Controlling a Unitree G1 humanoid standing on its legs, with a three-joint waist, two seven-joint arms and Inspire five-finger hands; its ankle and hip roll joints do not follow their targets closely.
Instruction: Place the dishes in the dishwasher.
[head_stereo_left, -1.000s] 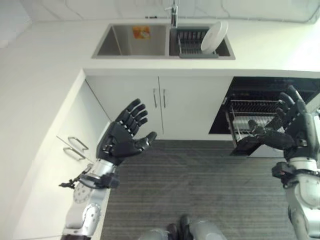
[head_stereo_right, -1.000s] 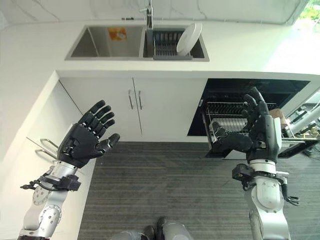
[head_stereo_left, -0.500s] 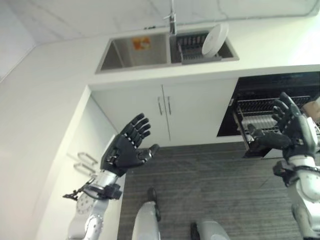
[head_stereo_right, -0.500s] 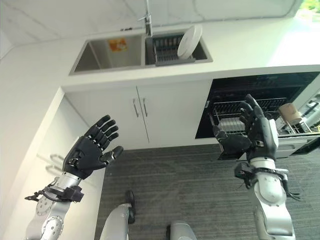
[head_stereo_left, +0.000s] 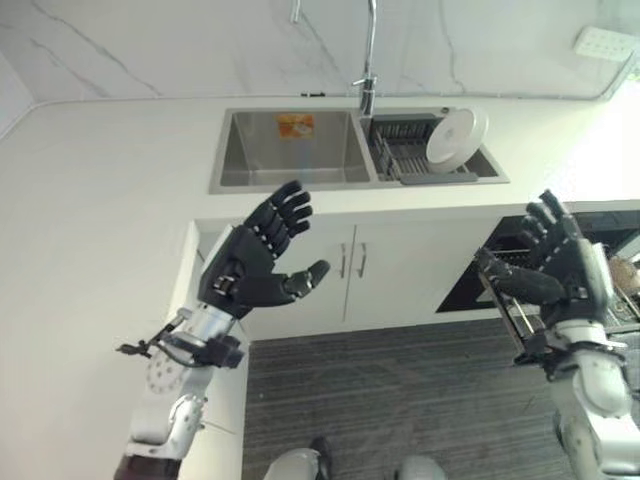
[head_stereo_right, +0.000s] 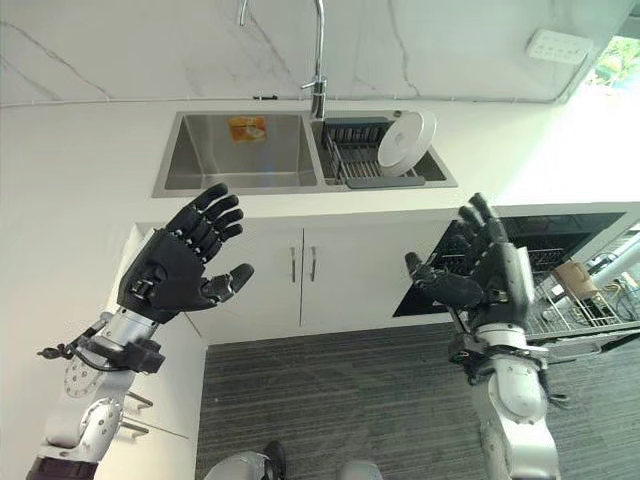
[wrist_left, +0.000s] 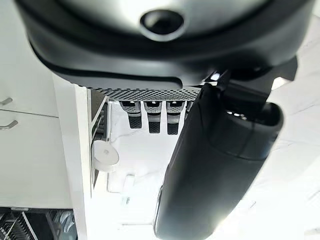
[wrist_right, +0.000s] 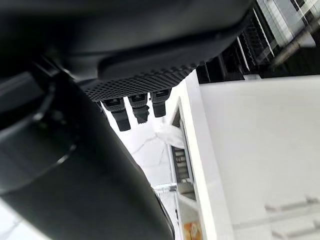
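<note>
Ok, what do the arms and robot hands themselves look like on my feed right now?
Both arms are silver-grey with dark wrist collars. The left robot hand and right robot hand are matt black, with segmented fingers and a separate thumb. A round silver disc sits on the left forearm.

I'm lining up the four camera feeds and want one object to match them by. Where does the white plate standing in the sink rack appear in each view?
Left eye view: white plate upright in the dish rack, right basin, upper right.
Right eye view: the plate, upper middle right.
Left wrist view: small white disc past the left hand.
Right wrist view: pale shape past the right hand, probably the plate.
Shared landmark: the faucet beside the rack.
</note>
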